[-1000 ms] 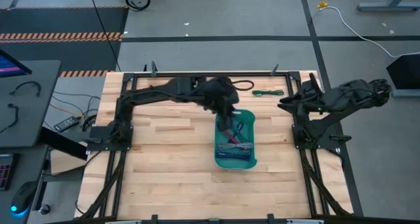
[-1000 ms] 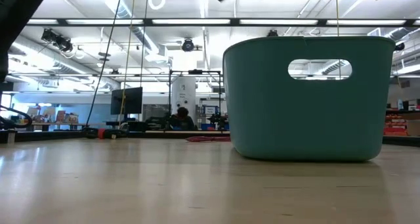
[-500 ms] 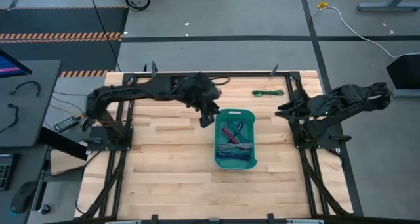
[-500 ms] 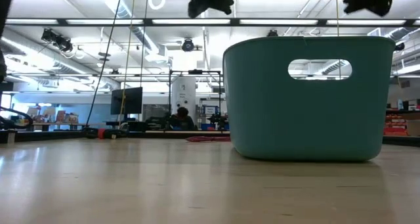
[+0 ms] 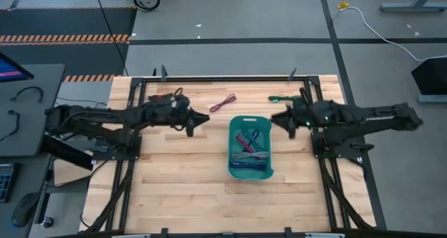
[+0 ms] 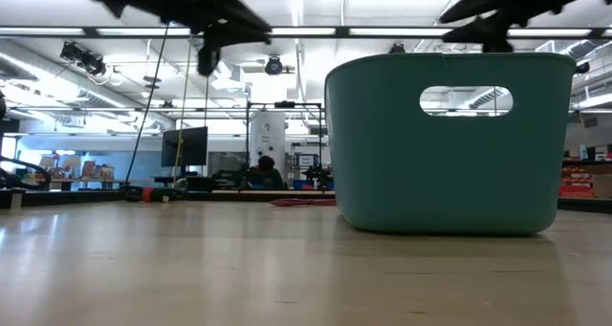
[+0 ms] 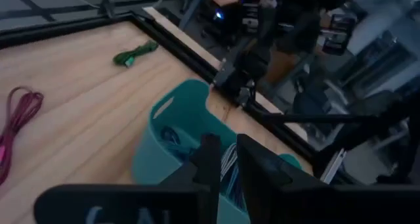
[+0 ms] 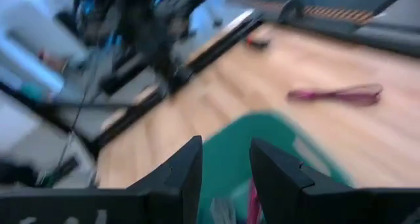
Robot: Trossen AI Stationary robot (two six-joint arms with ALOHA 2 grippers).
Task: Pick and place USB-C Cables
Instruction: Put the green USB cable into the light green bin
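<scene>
**Two cables out, both arms hanging over the table**

Most of the short coiled USB-C cables (image 5: pixel 250 149) lie piled in the teal plastic handled bin (image 5: pixel 234 169) at mid-table — red, grey and blue strands among them. Two are outside it: a magenta coiled cable (image 5: pixel 223 102) on the pale wooden tabletop (image 5: pixel 181 189) near the far edge, and a green coiled cable (image 5: pixel 285 98) near the far right corner, just beside the black frame rail.

The left gripper (image 5: pixel 203 118) hangs over bare wood left of the bin, its tip pointing at the bin and the magenta cable just beyond it. The left wrist view puts its two dark fingers close together with only a narrow slit between, and nothing held. The right gripper (image 5: pixel 274 119) sits just right of the bin's far end, and its wrist view shows fingers apart and empty. By my reading each arm is placed for the stray on its own side.

The low view gives the bin's wall and handle slot — only the magenta loose cable shows there. The left wrist view catches both strays and the bin's contents.
</scene>
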